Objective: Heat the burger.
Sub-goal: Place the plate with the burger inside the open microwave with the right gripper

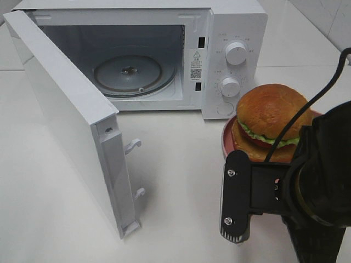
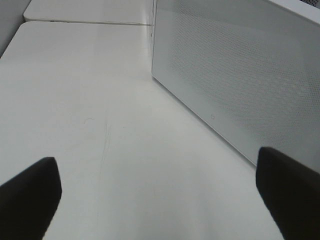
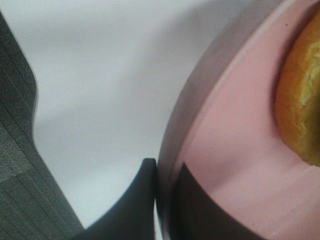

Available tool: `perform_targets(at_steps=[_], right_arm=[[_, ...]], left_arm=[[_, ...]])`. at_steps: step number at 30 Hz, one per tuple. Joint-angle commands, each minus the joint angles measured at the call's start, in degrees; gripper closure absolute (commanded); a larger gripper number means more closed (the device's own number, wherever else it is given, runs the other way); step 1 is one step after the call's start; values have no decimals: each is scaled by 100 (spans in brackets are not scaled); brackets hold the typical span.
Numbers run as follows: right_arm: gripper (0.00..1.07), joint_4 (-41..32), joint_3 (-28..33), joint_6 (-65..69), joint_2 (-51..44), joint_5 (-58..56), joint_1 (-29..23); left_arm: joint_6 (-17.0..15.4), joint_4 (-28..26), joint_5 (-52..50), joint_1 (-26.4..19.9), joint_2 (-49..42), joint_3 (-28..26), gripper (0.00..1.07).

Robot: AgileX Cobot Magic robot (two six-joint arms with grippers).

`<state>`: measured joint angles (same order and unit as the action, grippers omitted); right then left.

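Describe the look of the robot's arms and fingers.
The right arm is bulky matte black, with a flat round-ended black plate carrying two silver screws and a thin black cable looping off it. The left fingers are plain black with rounded tips. The right fingers are dark and tapered.

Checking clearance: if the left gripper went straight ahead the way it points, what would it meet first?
Probably the bare table; the open microwave door stands just beside that line, though depth is unclear.
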<state>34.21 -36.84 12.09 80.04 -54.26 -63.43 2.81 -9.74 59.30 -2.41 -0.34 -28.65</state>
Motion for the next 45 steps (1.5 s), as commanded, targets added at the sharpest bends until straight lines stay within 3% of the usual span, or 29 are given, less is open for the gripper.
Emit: perform_targets(at_steps=[1, 14, 45], right_arm=[[107, 344, 6, -453, -63, 195, -29], [107, 642, 6, -688, -63, 596, 0], [107, 103, 0, -4910, -63, 3002, 2068]], left_arm=[[-29, -23, -11, 11, -97, 11, 9], [-29, -23, -11, 11, -97, 11, 9], [-29, -23, -11, 11, -97, 11, 9]])
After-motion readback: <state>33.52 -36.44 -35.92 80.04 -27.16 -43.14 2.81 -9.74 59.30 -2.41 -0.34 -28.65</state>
